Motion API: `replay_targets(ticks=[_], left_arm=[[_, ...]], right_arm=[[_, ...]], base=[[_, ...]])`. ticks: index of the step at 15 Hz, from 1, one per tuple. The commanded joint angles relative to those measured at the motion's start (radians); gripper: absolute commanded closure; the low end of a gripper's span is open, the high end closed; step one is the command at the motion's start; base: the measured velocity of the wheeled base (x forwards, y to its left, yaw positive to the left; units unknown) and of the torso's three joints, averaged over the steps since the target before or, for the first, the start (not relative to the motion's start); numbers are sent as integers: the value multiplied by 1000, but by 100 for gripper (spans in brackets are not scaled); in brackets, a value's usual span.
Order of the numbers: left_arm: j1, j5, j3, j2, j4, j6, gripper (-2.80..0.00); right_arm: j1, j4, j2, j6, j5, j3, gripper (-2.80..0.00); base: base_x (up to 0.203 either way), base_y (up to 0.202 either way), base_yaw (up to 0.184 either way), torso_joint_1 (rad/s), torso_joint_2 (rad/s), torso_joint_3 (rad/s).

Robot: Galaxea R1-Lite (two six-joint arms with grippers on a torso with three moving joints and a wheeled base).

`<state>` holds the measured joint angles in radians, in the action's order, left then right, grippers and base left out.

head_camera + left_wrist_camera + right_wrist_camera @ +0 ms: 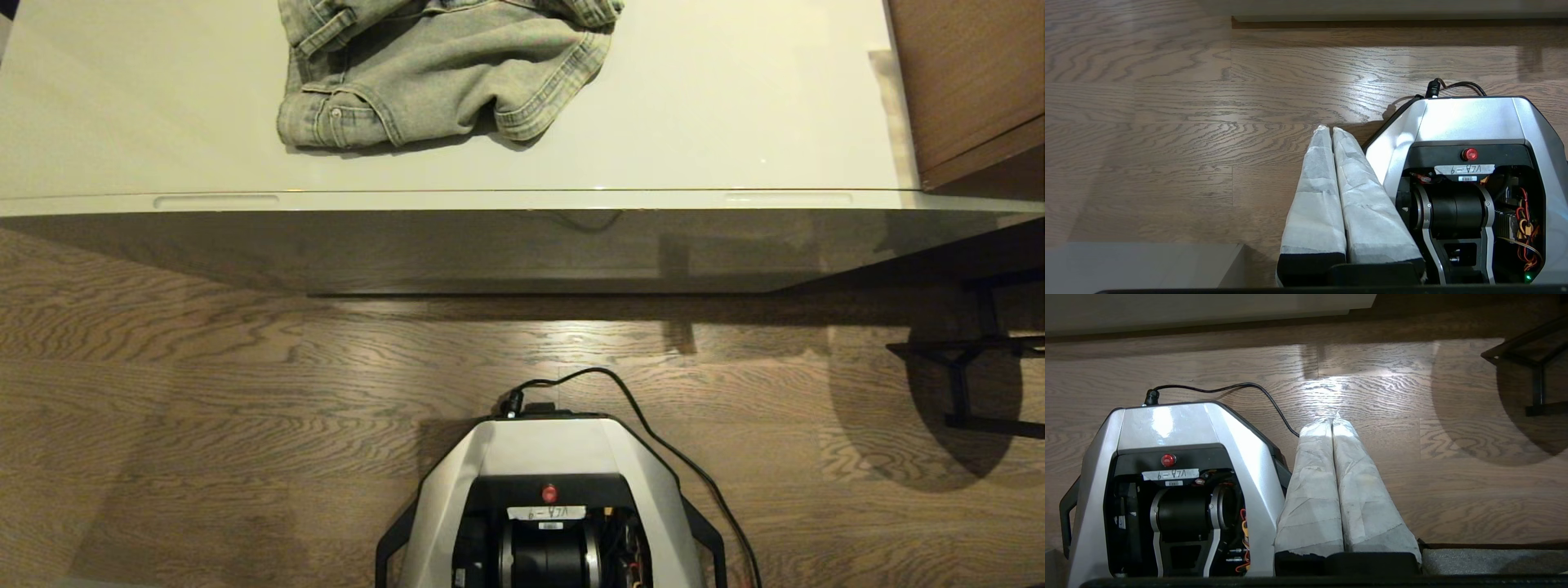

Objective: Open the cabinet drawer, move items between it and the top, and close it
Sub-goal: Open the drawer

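Both our grippers, left gripper [1332,130] and right gripper [1332,421], hang clenched, empty. Drawer's closed under the cabinet top [735,114], no slippers visible, just denim shorts [445,69]. We should grab the handle squarely and pull straight.

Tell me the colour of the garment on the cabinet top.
Faded grey-green denim garment, on the off-white top; best in the head view.

Silver-grey base shell [555,457] with angled shoulders around a black recess. Red round button [549,493] above a white label [545,513] with handwritten marks. Black cylindrical motor [1447,210] between grey brackets, beside red and orange wiring [1525,228]. Black cable [653,433] plugged in on top of the shell, trailing along one side. Tapered fingers [1327,196] of each gripper wrapped in creased white cloth, black at the root.
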<state>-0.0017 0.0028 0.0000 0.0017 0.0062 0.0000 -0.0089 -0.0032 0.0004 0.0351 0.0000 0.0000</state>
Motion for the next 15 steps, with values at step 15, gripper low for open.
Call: replay_targets(ticks=[15], left_arm=[[0,0,0,0,0,0,0]], right_arm=[[0,-1,0,-3,0,2,0]], base=[[0,0,0,0,0,0]])
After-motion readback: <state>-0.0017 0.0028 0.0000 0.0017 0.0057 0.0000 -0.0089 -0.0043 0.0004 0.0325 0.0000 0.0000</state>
